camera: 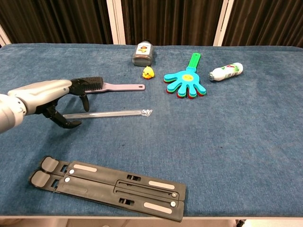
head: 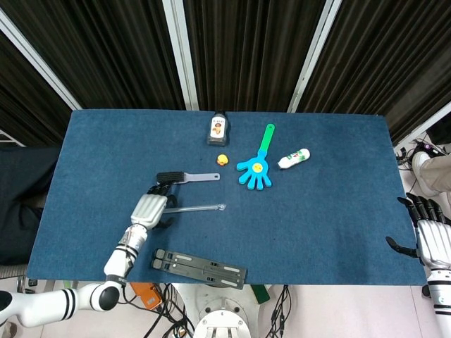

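1. The table (head: 331,211) is the biggest thing before me, covered in blue cloth. Its right half lies open from the white bottle to the right edge, and a wide bare strip runs along the left edge too.
2. The flat black folding stand (camera: 109,187) lies close to the near edge, slightly skewed, just below my left arm.
3. My left robot hand (camera: 57,97) hangs over the left-centre of the table with its fingers spread and curved downward, holding nothing. Its dark fingertips (camera: 84,100) sit over the left end of the clear tube; whether they touch it I cannot tell.
4. My right robot hand (head: 431,236) hangs at the right edge of the table, seen only from the head view, fingers apart and empty, well apart from every object.
5. The blue hand-shaped clapper (camera: 186,81) with a green handle lies toward the far side, right of centre.
6. The brush (camera: 106,85), with dark bristles and a pale handle, lies just beyond my left robot hand, bristle end nearest it.
7. The clear tube (camera: 111,113) stretches left to right, between the brush and the stand.
8. The dark jar (camera: 143,53) stands near the far edge.
9. The small white bottle (camera: 226,71) lies on its side, right of the clapper.
10. The little yellow duck (camera: 148,72) sits just in front of the jar.
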{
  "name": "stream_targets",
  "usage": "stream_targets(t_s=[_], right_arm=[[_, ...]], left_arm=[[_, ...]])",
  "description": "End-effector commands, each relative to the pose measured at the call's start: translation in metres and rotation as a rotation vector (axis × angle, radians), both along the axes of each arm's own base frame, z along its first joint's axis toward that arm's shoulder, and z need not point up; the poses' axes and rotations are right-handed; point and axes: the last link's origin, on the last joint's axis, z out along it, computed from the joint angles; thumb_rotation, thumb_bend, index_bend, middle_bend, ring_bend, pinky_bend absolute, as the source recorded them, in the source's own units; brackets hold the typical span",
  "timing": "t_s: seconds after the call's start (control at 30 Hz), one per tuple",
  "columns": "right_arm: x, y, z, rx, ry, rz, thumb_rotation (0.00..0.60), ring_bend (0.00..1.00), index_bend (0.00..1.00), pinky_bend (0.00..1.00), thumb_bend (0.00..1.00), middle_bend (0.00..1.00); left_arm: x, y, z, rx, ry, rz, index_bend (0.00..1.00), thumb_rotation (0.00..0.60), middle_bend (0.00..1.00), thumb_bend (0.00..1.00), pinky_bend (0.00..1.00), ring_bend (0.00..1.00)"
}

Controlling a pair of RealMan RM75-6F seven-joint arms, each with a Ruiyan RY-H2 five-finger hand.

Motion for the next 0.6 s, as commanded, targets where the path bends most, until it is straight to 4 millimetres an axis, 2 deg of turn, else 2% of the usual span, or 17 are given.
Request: stream_targets(t_s=[0.03,0.37,0.6], right_arm=[[0.000,0.000,0.000,0.001,0.001,0.000,0.600,0.11,0.21,0.03,0.31,0.14],[0.000,0.000,0.000,0.001,0.001,-0.002,0.600,0.11,0.21,0.03,0.31,0.14],[0.000,0.000,0.000,0.004,0.001,0.000,0.600,0.11,0.21,0.03,0.31,0.14]], left_arm=[[0.005,0.002,-0.003,-0.001,-0.002,-0.007,0.43,0.600,0.00,0.28,0.12,0.00],[0.026,0.012,-0.021,-0.037,0.017,-0.039,0.43,0.600,0.00,0.30,0.12,0.00],[0.031,0.015,-0.026,-0.044,0.034,-0.046,0.51,0.600,0.00,0.33,0.12,0.00]])
